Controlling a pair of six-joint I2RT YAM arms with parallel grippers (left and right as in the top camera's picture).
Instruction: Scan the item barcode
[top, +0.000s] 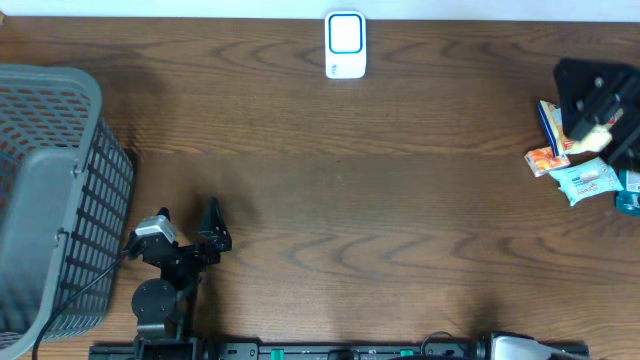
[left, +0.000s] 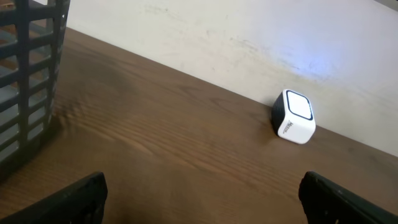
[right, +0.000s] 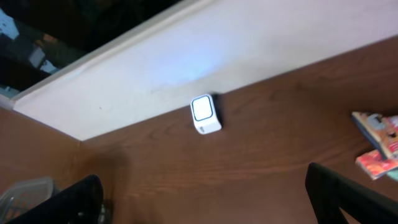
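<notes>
The white barcode scanner (top: 345, 45) with a blue-lit face stands at the table's far edge; it also shows in the left wrist view, scanner (left: 293, 116), and the right wrist view, scanner (right: 205, 115). A small pile of packaged items (top: 575, 165) lies at the far right: orange and blue packets and a teal-white pack. Two of these packets (right: 379, 143) reach into the right wrist view. My left gripper (left: 202, 196) is open and empty near the front left, left gripper (top: 187, 222). My right gripper (right: 205, 199) is open, empty and raised high over the items, right arm (top: 600, 95).
A grey plastic basket (top: 50, 190) fills the left edge of the table, close beside the left arm; its bars (left: 31, 81) show in the left wrist view. A white wall runs behind the scanner.
</notes>
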